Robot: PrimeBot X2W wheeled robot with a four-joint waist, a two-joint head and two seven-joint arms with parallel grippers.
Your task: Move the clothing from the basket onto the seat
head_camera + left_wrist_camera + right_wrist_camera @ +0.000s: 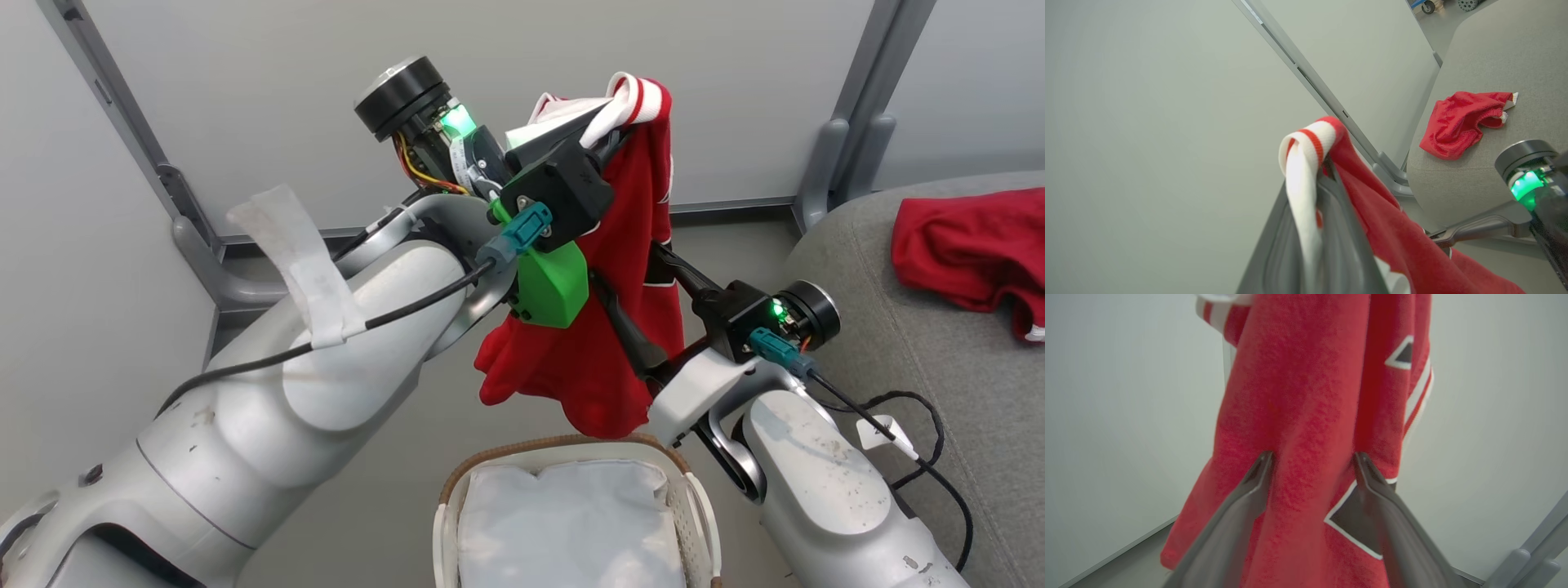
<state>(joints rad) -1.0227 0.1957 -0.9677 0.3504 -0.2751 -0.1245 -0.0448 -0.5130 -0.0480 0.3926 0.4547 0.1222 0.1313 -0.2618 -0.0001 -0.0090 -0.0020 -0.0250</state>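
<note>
Starting at the left, your smooth silver forearm (326, 367) is wearing a strip of crinkled white tape (298, 261) over a thin black cable. Just past it, your left pincer (608, 131) (1325, 167) is biting shut on the jersey (629, 245) (1372, 212) (1306, 396). Its two long dark fingers are pinching the ribbed white collar band with the red stripe, and that band is looping over the fingertips. The jersey is a soft, nubbly red knit, and it is hanging from that grip in long vertical folds, up in the air.

Below its lowest fold the basket (506, 454) is sitting: oval, white perforated plastic, brown woven rim. A wrinkled white liner sheet (563, 523) is lying inside it.

Moving right, your right pincer (645, 298) (1312, 457) is standing wide apart and pointing in sideways at the middle of the hanging cloth. A thick red fold is dropping between its two fingers, and both tips are touching the fabric. A black patch edged in white is lying against one finger.

Further right, the seat (922, 367) (1494, 49) is showing grey woven upholstery and a rounded edge. The plain red garment (963, 245) (1457, 122) is lying crumpled on it, well apart from both pincers.
</note>
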